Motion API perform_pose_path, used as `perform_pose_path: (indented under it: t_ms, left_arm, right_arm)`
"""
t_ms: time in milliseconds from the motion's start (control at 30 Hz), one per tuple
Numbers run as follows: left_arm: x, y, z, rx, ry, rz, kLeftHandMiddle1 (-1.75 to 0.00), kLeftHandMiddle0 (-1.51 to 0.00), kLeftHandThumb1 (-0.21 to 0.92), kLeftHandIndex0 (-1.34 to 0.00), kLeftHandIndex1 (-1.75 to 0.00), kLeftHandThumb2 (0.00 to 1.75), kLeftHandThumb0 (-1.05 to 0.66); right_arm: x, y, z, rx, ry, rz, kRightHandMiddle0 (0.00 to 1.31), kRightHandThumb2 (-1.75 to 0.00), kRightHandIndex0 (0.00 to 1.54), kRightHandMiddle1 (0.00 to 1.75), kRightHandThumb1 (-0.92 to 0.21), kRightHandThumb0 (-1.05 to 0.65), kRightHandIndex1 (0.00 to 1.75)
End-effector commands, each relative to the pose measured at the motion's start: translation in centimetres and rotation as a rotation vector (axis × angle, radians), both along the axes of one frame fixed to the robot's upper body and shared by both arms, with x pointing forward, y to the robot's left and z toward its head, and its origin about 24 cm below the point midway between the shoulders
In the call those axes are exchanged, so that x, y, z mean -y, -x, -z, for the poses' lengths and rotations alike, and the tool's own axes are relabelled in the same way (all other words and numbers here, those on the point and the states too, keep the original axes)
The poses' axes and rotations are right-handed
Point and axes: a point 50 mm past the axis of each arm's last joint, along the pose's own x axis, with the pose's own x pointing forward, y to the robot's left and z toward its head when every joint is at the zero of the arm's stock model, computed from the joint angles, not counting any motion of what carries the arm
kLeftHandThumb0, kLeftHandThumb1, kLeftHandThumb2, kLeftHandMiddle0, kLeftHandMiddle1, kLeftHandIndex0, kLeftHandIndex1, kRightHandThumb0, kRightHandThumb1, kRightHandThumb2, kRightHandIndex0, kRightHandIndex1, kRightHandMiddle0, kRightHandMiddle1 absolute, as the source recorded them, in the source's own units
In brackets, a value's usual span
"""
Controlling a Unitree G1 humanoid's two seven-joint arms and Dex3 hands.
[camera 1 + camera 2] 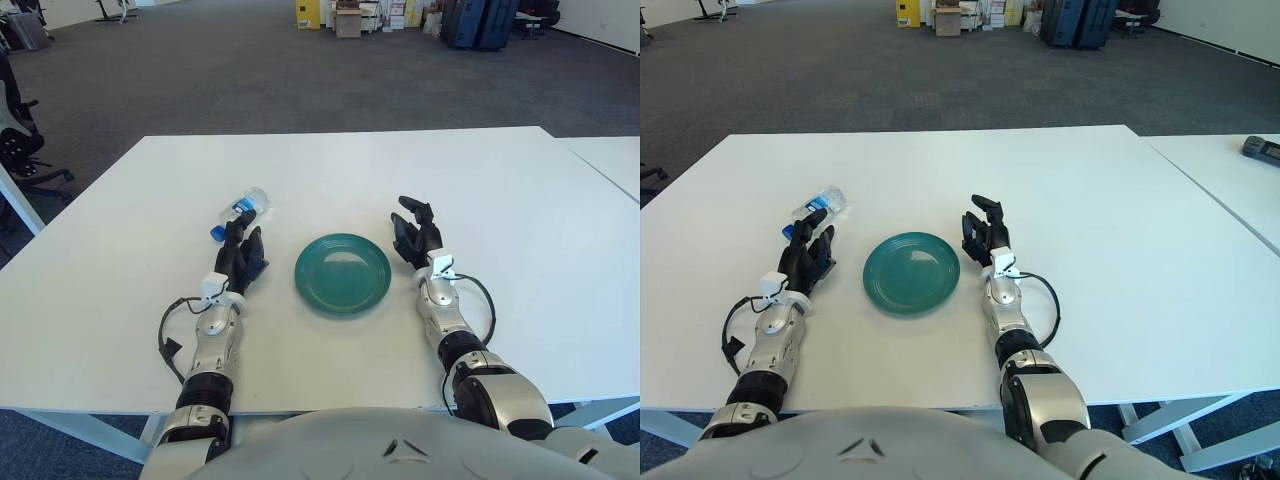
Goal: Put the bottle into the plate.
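A clear plastic bottle (245, 209) with a blue cap and blue label lies on its side on the white table (520, 200), left of centre. A teal plate (342, 273) sits in the middle, near the front. My left hand (240, 252) rests on the table just in front of the bottle's cap end, fingers relaxed and holding nothing. My right hand (415, 235) rests on the table right of the plate, fingers open and empty. The bottle lies about a hand's length left of and behind the plate.
A second white table (1240, 165) adjoins on the right, with a dark device (1265, 148) on it. Office chairs (20, 140) stand at the far left. Boxes and cases (400, 18) line the far wall across grey carpet.
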Motion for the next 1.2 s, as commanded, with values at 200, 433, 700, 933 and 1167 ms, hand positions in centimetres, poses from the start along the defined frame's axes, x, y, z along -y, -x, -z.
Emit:
perform_pose_path:
  t_ms: [200, 433, 700, 933, 1167]
  left_arm:
    - [0.4, 1.9, -3.3, 0.091, -0.237, 0.005, 0.0, -0.39, 0.92, 0.0, -0.75, 0.73, -0.68]
    - [0.0, 0.6, -7.1, 0.195, -0.563, -0.058, -0.01, -0.41, 0.92, 0.0, -0.8, 0.63, -0.77]
    - [0.3, -3.6, -9.5, 0.217, -0.798, -0.106, -0.03, -0.47, 0.92, 0.0, -0.82, 0.59, -0.92]
    - [0.6, -4.1, -9.7, 0.232, -0.892, -0.109, -0.09, -0.56, 0.92, -0.04, -0.86, 0.6, -0.96]
    - [1.2, -4.9, -9.7, 0.234, -0.934, -0.105, -0.12, -0.59, 0.92, -0.06, -0.89, 0.6, -0.98]
  right_arm:
    - [0.0, 2.0, 2.5, -0.134, 0.004, 0.017, 0.05, -0.59, 0.52, 0.9, -0.92, -0.57, 0.0]
    - [0.3, 2.0, 2.6, -0.139, 0.025, 0.021, 0.04, -0.64, 0.52, 0.9, -0.92, -0.6, 0.0]
    - [-0.2, 1.8, 2.4, -0.133, 0.007, 0.029, 0.07, -0.59, 0.52, 0.93, -0.92, -0.62, 0.0]
    - [-0.2, 1.9, 2.5, -0.138, -0.005, 0.019, 0.05, -0.59, 0.53, 0.93, -0.92, -0.6, 0.01]
    - [-0.2, 1.9, 2.5, -0.137, -0.007, 0.019, 0.05, -0.57, 0.54, 0.92, -0.92, -0.57, 0.01]
